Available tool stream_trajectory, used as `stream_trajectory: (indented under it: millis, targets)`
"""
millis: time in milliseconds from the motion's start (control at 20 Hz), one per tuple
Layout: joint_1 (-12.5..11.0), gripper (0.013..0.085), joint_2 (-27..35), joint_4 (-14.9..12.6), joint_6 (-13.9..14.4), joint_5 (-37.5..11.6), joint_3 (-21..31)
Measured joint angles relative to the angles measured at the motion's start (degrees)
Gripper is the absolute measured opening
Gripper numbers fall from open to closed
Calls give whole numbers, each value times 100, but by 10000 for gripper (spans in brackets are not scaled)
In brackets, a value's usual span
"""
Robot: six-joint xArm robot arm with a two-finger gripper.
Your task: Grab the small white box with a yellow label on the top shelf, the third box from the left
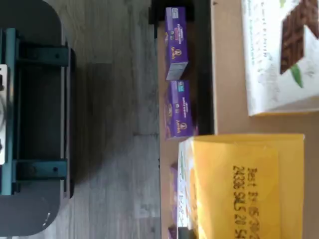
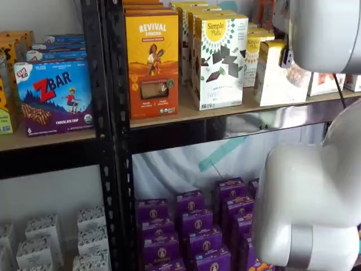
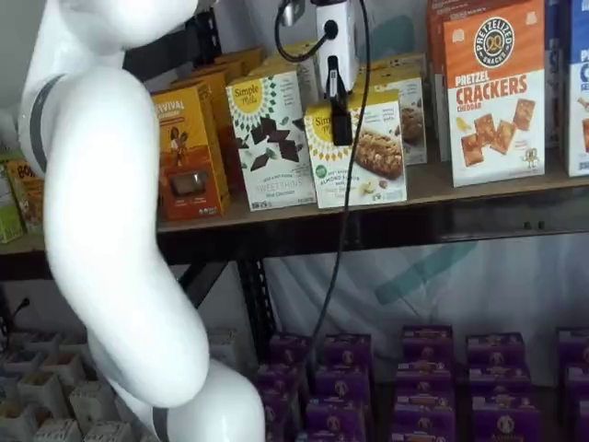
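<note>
The small white box (image 3: 368, 157), short with a round yellow logo and a yellow top, stands on the top shelf (image 3: 479, 189) to the right of the taller white chocolate box (image 3: 267, 138). It also shows in a shelf view (image 2: 273, 76), partly behind the arm. In the wrist view its yellow top (image 1: 249, 184) with a printed date lies close under the camera. My gripper (image 3: 340, 118) hangs at the box's front top edge. Only one black finger shows below the white body, so I cannot tell if it is open.
An orange Revival box (image 2: 151, 62) stands left of the chocolate box (image 2: 217, 59), and a pretzel crackers box (image 3: 492, 92) stands to the right. Purple boxes (image 3: 423, 378) fill the shelf below. A black upright (image 2: 107, 135) and the white arm (image 3: 110, 230) stand in front.
</note>
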Motion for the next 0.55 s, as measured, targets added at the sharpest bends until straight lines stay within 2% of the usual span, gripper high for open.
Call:
stream_trajectory:
  millis: [250, 550]
  targets:
    - [-9, 330, -324, -94, -23, 63, 274]
    - [-104, 330, -665, -44, -102, 70, 589]
